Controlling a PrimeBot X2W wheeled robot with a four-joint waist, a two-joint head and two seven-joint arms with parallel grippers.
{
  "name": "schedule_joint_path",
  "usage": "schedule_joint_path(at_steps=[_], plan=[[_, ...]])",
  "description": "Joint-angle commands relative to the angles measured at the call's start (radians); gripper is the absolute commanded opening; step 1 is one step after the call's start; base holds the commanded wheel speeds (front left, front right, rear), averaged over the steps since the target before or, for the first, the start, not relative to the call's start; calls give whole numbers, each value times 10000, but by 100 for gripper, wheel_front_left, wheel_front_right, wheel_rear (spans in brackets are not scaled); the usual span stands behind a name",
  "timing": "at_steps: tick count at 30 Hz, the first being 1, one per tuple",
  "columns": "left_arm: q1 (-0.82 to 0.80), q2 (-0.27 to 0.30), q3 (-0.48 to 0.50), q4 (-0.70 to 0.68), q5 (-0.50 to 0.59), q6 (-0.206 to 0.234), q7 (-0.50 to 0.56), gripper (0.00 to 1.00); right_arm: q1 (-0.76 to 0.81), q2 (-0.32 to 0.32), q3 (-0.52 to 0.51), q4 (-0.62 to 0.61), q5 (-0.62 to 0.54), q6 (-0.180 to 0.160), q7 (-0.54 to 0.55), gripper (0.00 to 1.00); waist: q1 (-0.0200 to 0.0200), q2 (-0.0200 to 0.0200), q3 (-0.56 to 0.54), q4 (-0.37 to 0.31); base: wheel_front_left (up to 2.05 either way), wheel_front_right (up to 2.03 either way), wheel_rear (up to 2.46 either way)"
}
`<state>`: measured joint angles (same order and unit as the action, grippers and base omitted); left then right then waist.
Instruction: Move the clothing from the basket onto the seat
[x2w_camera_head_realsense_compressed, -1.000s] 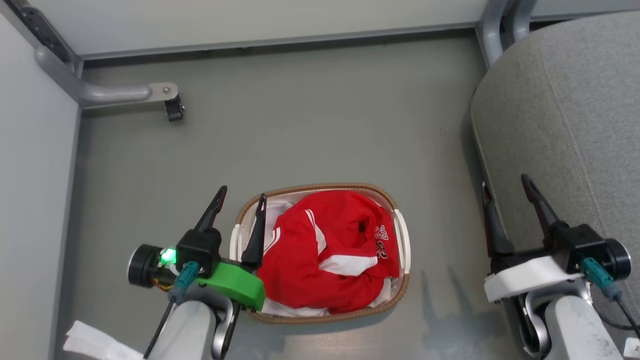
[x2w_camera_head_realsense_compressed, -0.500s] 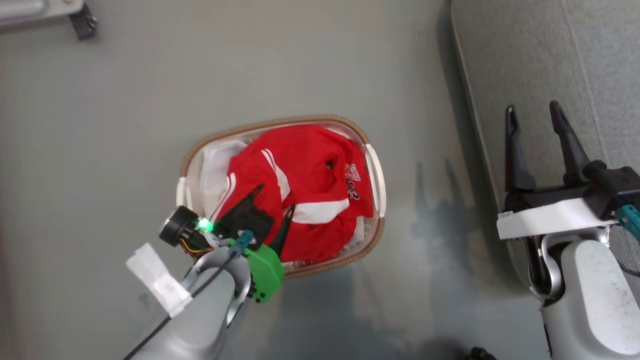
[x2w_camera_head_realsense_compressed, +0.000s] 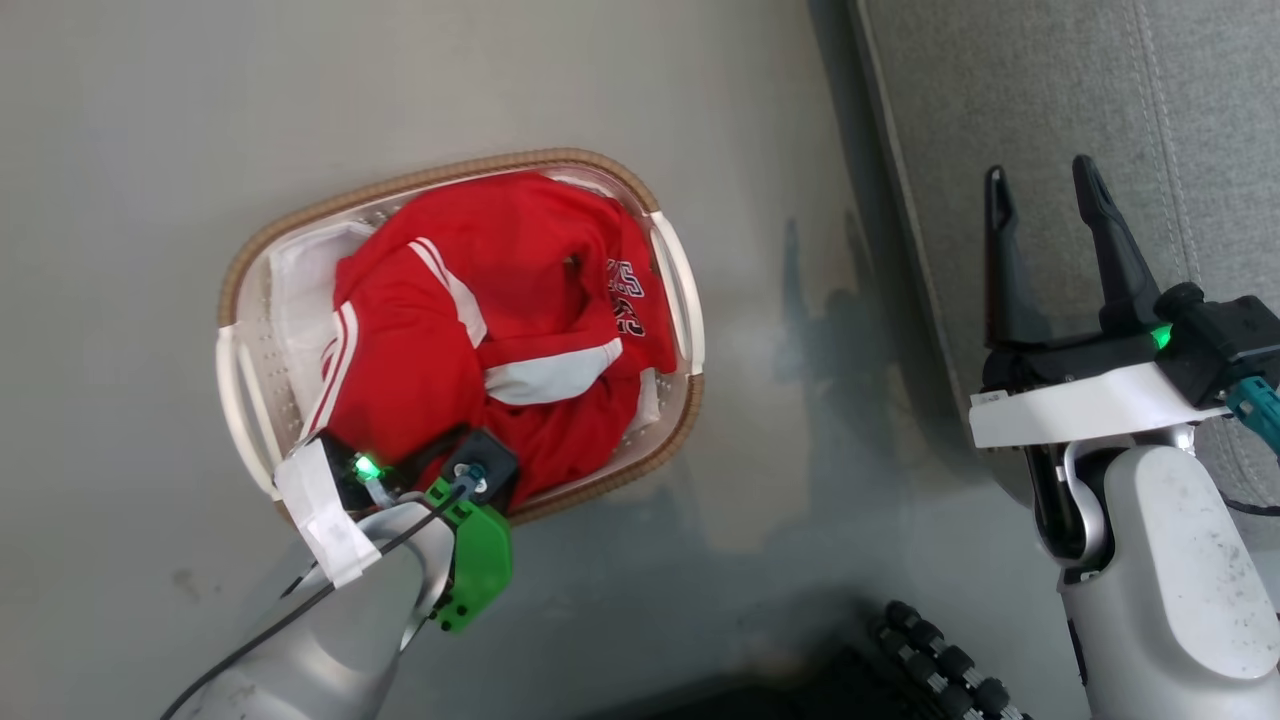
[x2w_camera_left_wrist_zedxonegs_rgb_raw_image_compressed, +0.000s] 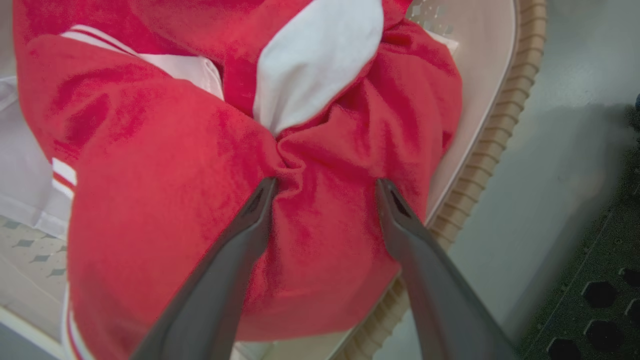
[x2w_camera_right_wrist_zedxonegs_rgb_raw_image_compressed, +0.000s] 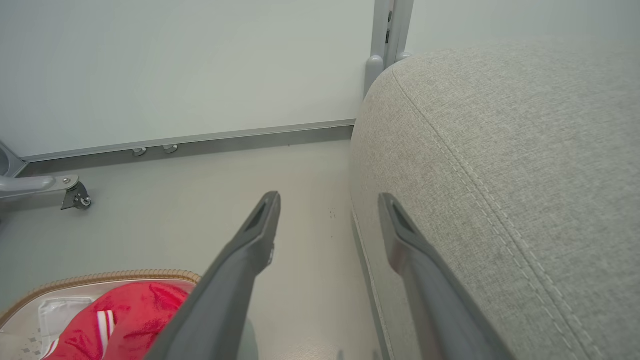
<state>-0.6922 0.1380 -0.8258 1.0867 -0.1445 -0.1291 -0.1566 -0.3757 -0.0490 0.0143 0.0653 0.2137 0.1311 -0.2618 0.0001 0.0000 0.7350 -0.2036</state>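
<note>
Spread wide, the left gripper (x2w_camera_left_wrist_zedxonegs_rgb_raw_image_compressed: 326, 184) has its fingertips pressed into the clothing (x2w_camera_left_wrist_zedxonegs_rgb_raw_image_compressed: 165, 200), with a puckered fold of red cloth between them. Nothing is pinched yet. A second ago this hand hung above the basket's side handle. Since then the arm has dipped into the pile, and the head camera has tilted down with it. I judge the task to be at its first grasp, since closing here should catch the fold.

Just outside one finger runs the woven rim of the basket (x2w_camera_left_wrist_zedxonegs_rgb_raw_image_compressed: 500, 130), close enough that a sideways drag might snag it or tip the basket. A lift straight up looks safer. Past the fingertips lie a white panel of the garment and then more red cloth, filling the basket to its far wall. A plain white sheet (x2w_camera_head_realsense_compressed: 295, 300) lies under the pile on the side away from the seat and should stay behind.

Beyond the rim is bare floor (x2w_camera_head_realsense_compressed: 780, 420), open for a carry. Across it, well apart from this hand, the right gripper (x2w_camera_head_realsense_compressed: 1040, 175) hangs fully open and empty over the near edge of the seat (x2w_camera_head_realsense_compressed: 1050, 90), whose broad grey top is free.
</note>
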Motion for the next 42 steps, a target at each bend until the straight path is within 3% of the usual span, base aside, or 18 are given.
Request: schedule_joint_path(at_steps=[1, 6, 10, 19, 29, 35, 42], plan=[[-253, 167, -81, 154, -143, -17, 109, 100, -120, -26, 55, -69, 99, -6, -49, 100, -1, 0, 382, -397, 0, 0, 0], [-428, 251, -218, 547, -350, -18, 322, 99, -210, -26, 105, -42, 224, -6, -49, 100, -1, 0, 458, -510, 0, 0, 0], [-507, 259, -169, 795, -497, 40, 365, 2, -224, -27, 117, 2, 265, -6, -49, 100, -1, 0, 422, -532, 0, 0, 0], [-352, 41, -82, 1015, -770, 142, -195, 0, -72, -27, 66, 202, 135, -6, -49, 100, -1, 0, -162, -302, 0, 0, 0], [318, -256, 93, 563, -1251, 139, -996, 0, 500, -33, -299, 512, -329, -6, -49, 100, -1, 0, -1908, 476, 0, 0, 0], [773, -222, 137, -351, -1382, 75, -1108, 0, 1152, -33, -580, 737, -656, -6, -49, 100, -1, 0, -3358, 1046, 0, 0, 0], [1423, 368, 286, -2443, -1380, 29, -1091, 0, 1976, -35, -756, 975, -932, -6, -49, 100, -1, 0, -5041, 1454, 0, 0, 0]])
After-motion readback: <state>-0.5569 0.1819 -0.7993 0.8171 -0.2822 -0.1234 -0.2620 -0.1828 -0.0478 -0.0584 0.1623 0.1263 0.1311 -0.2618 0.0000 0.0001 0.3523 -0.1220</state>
